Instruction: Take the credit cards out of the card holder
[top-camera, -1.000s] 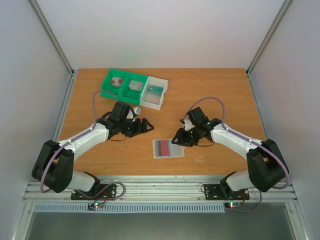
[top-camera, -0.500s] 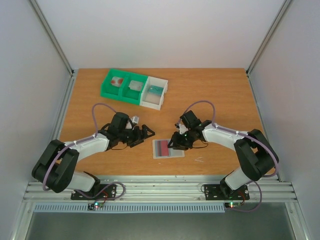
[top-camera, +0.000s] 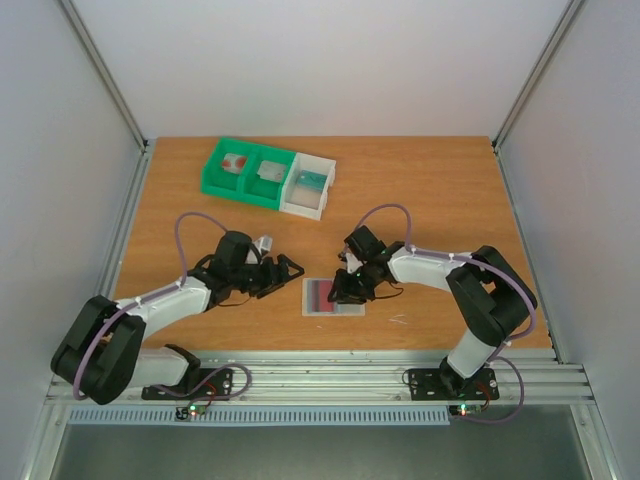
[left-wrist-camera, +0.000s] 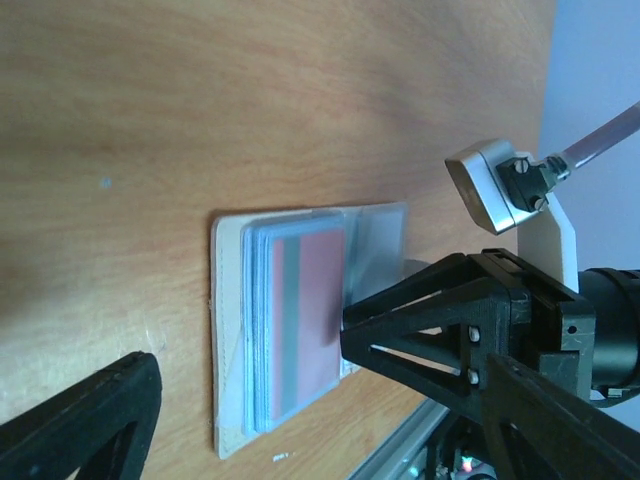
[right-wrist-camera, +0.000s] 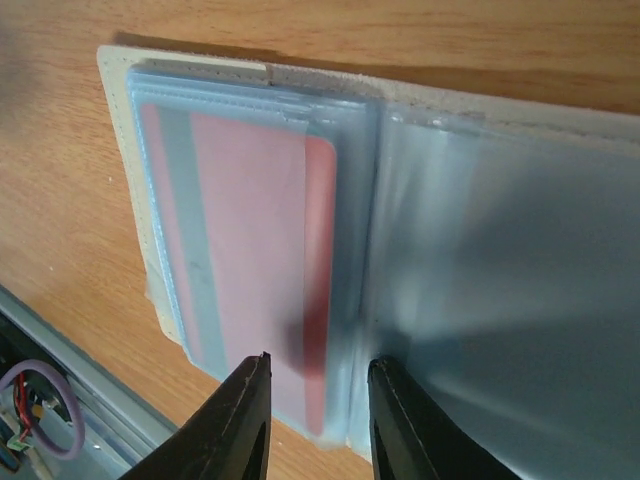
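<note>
Soft, even light from above fills the overhead view. The table (top-camera: 430, 190) is bright, and the shadows on it are faint and short. In the left wrist view the wood darkens toward the left edge, and the left gripper's fingers (left-wrist-camera: 40, 450) are black and blurred. In the right wrist view the card holder (right-wrist-camera: 480, 230) has a pale sheen crossed by a dark shadow, and the right gripper's fingers (right-wrist-camera: 245, 420) are out of focus.

Red grey-striped card (right-wrist-camera: 255, 240), blue-grey card holder (right-wrist-camera: 500, 280)
</note>
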